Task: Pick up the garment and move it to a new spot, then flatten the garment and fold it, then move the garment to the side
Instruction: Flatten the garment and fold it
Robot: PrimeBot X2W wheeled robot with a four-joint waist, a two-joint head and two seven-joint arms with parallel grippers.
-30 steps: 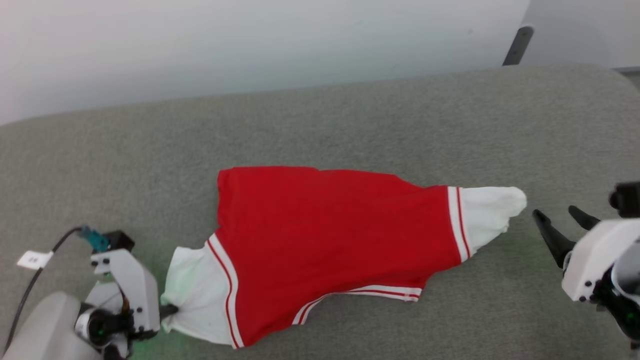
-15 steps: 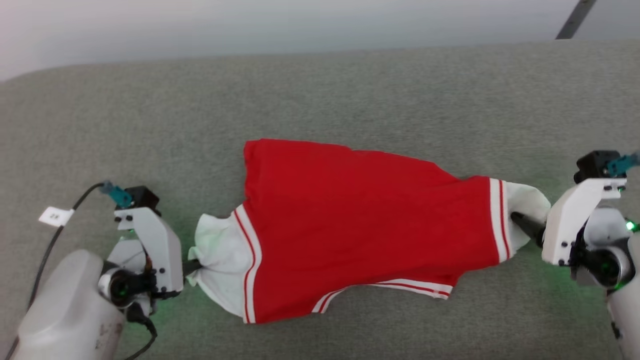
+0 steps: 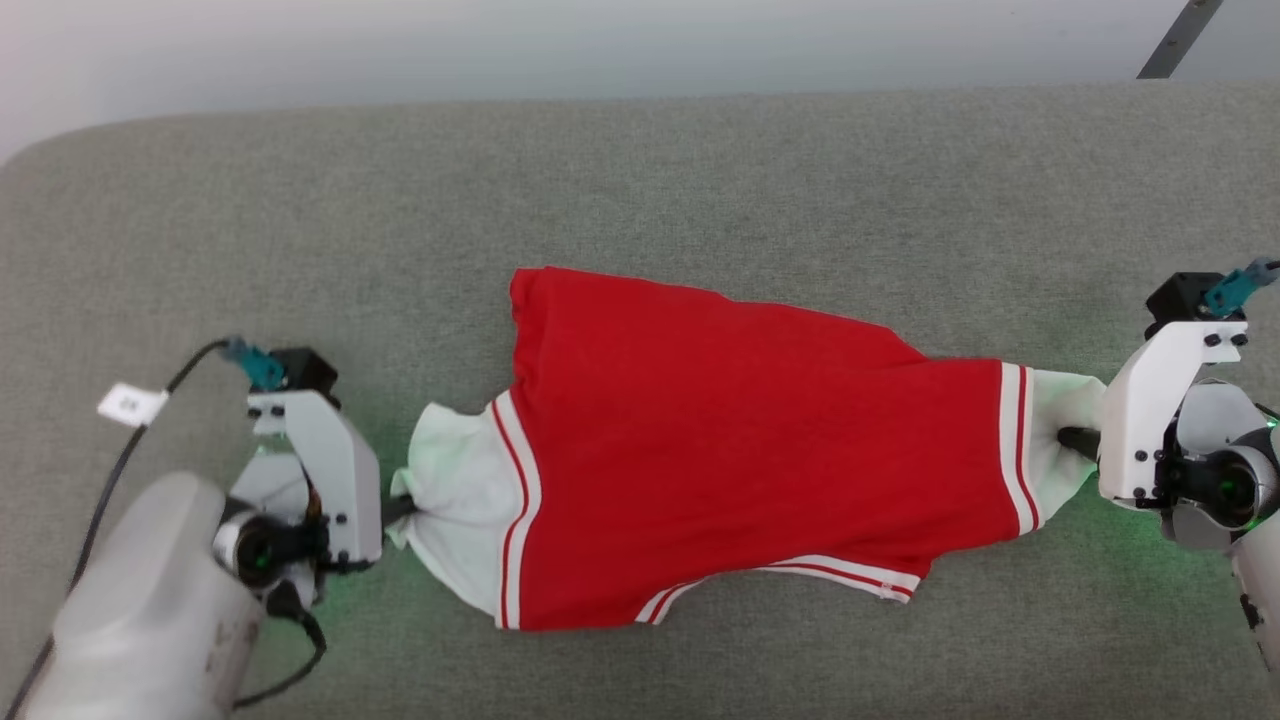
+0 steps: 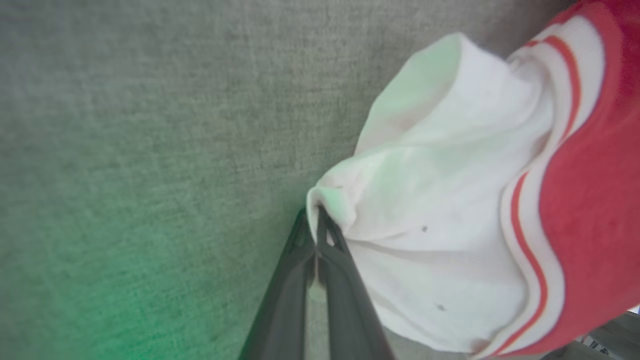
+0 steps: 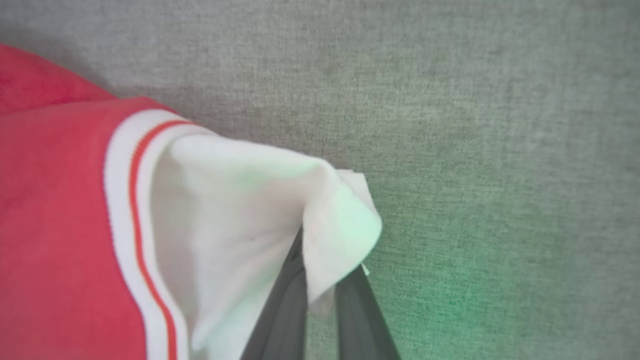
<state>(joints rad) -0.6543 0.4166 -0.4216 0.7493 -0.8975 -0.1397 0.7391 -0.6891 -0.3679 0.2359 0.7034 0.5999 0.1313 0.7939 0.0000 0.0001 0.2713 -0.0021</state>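
At the left end of the table [image 3: 640, 170], the left claw [image 3: 398, 510] is lying low on the grey cover, its two dark fingers pressing together on a pinch of white sleeve [image 3: 455, 495]. The grip is sitting at the sleeve's outer tip, which I judge to be chosen so that a sideways pull can draw the cloth taut. Across the middle, the garment [image 3: 760, 450] is resting on the table between both claws. Its red body is lying mostly flat, soft and matte, with a slanting far edge and a striped white band [image 3: 860, 573] curling along the near side. At the right, the right claw [image 3: 1078, 440] is gripping the other white sleeve [image 3: 1060, 400], with the fabric draping over and between its closed fingers. The table cover is showing a coarse, woven grey texture. Judged stage: flattening is beginning, with opposed grips in place at both sleeve ends.
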